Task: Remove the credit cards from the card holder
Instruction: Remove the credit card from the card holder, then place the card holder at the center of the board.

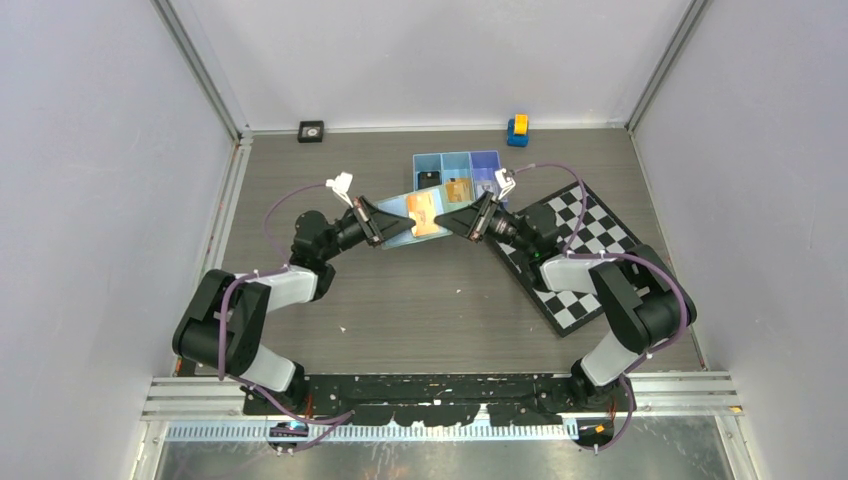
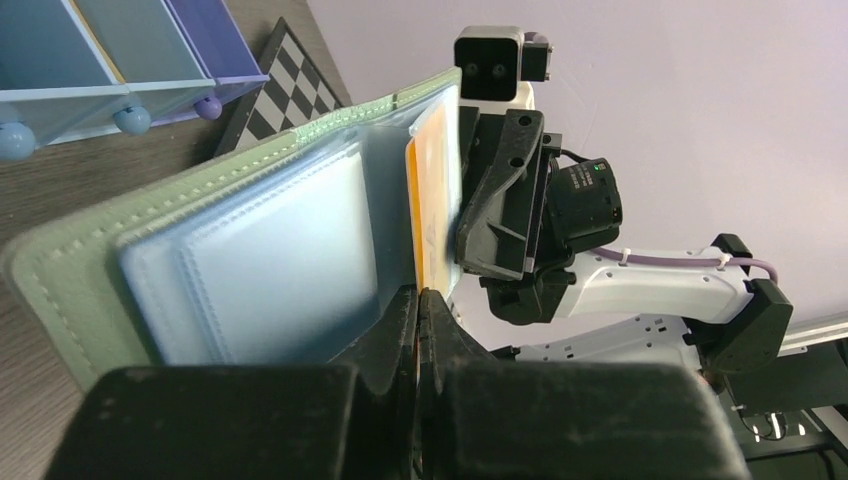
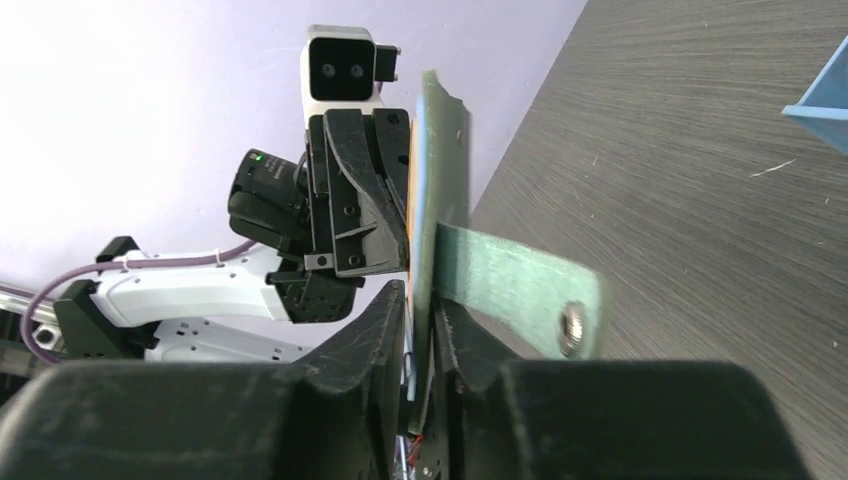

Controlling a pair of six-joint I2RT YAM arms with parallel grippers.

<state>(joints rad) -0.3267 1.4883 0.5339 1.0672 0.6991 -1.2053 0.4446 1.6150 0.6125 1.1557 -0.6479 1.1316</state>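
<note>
- The card holder (image 2: 250, 260) was held open in the air above the table (image 1: 420, 310), between the two arms, just in front of the blue tray (image 1: 458, 155).
- An orange card (image 2: 432, 190) sat in one of its pale inner sleeves, so the task was not finished. A black card (image 1: 428, 180) and a gold-brown one (image 1: 460, 188) lay in the tray's left and middle compartments.
- The left gripper (image 2: 418, 315) was pinched tight on the holder's lower edge, right where the orange card ended. Whether it caught the card too, or only the sleeve, could not be told.
- The right gripper (image 3: 420, 320) stood narrow, one finger on each side of the green cover near the snap tab (image 3: 510, 285). Whether it pressed the cover or had slack could not be told.
- Risk: if the right fingers loosened, the holder would hang from one thin pinch and could swing or fold shut over the card.
- Risk: if the left pinch trapped the card through its sleeve, a pull from the other side would drag the whole holder (or strain the soft plastic) rather than free the card.
- Risk: a card that came free suddenly might drop to the table instead of into the tray.
</note>
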